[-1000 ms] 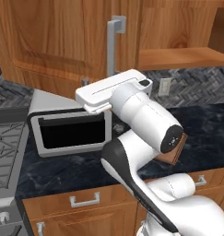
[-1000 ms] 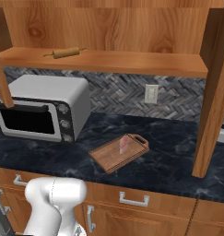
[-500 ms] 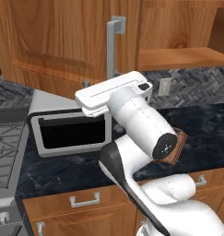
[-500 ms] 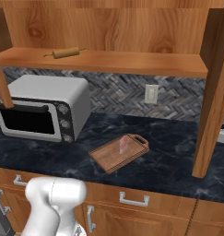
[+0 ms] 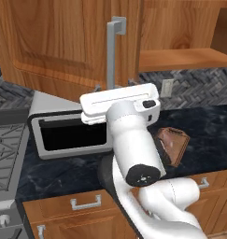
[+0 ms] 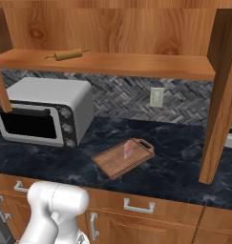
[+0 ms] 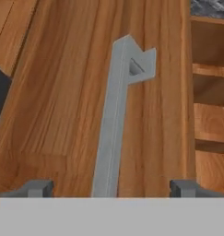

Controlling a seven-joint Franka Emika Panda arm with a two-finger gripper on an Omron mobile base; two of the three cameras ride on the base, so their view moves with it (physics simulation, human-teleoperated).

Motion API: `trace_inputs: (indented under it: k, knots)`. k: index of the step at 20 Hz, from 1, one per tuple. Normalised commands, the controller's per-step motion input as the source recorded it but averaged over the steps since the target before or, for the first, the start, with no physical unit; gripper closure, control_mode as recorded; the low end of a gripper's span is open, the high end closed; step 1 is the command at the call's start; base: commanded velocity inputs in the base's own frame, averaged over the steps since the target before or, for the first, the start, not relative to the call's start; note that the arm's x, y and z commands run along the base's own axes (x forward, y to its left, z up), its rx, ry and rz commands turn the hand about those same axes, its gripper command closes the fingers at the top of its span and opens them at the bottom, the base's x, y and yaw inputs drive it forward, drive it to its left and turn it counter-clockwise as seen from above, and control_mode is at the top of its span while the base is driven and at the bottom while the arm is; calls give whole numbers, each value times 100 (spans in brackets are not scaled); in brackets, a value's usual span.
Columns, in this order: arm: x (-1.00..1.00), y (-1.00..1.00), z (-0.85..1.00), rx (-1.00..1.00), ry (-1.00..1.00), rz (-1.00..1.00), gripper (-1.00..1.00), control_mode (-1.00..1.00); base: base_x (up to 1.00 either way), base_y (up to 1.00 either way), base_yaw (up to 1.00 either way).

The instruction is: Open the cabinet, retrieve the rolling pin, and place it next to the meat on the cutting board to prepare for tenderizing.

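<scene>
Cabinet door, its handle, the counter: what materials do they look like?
Cabinet door: warm-brown wood, visible grain, satin. Handle: flat matte grey bar, probably metal. Counter: dark glossy stone look, pale veining, maybe marble or granite.

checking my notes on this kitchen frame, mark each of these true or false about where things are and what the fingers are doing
1. The rolling pin lies on the cabinet shelf. True.
2. The meat sits on the cutting board. True.
3. The fingers are shut on the rolling pin. False: they stand open either side of the grey door handle, holding nothing.
4. The toaster oven stands right of the cutting board in the right base view. False: it stands to the left.
</scene>
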Motion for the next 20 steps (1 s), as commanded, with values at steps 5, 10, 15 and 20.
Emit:
trace_inputs:
  k: [5, 10, 15, 20]
  knots:
    - [-61, -54, 15, 0, -16, -12, -100, -100, 0, 0, 0]
    - [-99, -44, 22, 9, -29, 0, -100, -100, 0, 0, 0]
    - [-93, -57, 15, 19, -19, 3, -100, -100, 0, 0, 0]
    - [-31, -69, 2, 21, -1, 7, -100, -100, 0, 0, 0]
